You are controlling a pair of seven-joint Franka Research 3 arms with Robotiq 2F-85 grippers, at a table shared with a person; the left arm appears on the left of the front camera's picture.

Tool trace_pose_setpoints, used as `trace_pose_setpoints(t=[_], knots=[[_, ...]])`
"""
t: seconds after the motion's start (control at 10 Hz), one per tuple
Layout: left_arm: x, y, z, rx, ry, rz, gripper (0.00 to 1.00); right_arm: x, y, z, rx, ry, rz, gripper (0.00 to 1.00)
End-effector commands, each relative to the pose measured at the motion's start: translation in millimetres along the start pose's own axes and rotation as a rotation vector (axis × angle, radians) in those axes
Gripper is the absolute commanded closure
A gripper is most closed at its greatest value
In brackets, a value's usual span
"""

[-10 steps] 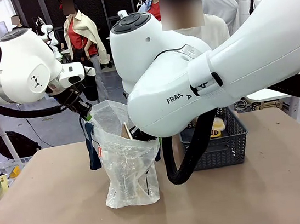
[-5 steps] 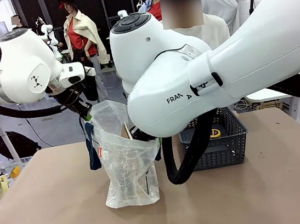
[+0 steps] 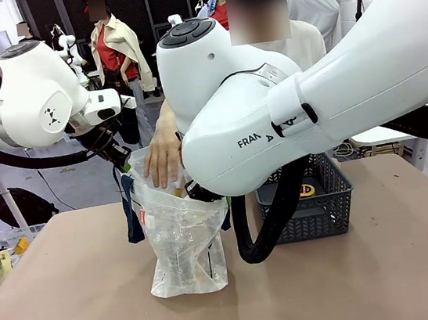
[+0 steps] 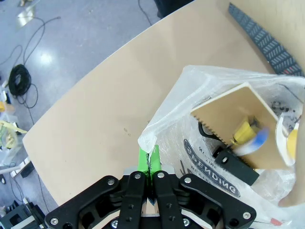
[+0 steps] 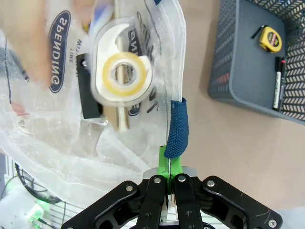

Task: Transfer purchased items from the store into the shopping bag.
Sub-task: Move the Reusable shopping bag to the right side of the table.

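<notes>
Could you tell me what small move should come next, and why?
Probably hold position: left gripper and right gripper pinch the shopping bag open while the person's hand holds a small yellow, white and blue item in its mouth; tape measure and marker wait in the basket.

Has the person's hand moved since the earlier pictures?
Yes. The person's hand has come in from the far side to the mouth of the shopping bag, left of the unmoved grey basket.

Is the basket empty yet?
No, in the right wrist view a yellow tape measure and a black pen lie on the floor of the basket.
</notes>
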State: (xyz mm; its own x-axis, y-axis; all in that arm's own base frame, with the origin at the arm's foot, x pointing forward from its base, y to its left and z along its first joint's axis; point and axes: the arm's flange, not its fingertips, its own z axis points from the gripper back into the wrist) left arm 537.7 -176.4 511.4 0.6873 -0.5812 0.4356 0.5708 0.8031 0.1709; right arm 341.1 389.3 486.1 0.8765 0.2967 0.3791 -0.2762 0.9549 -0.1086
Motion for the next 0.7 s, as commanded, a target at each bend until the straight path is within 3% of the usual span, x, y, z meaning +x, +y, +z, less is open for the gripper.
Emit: trace_pose_setpoints(t=[0.0,0.6], knots=[[-0.1,3.0,3.9,0.002,0.005,0.004,1.0,-2.9,-1.5,-0.8,0.002,-0.002,-0.003,1.0],[-0.1,3.0,3.9,0.002,0.005,0.004,1.0,-2.9,-1.5,-0.8,0.002,-0.002,-0.003,1.0]])
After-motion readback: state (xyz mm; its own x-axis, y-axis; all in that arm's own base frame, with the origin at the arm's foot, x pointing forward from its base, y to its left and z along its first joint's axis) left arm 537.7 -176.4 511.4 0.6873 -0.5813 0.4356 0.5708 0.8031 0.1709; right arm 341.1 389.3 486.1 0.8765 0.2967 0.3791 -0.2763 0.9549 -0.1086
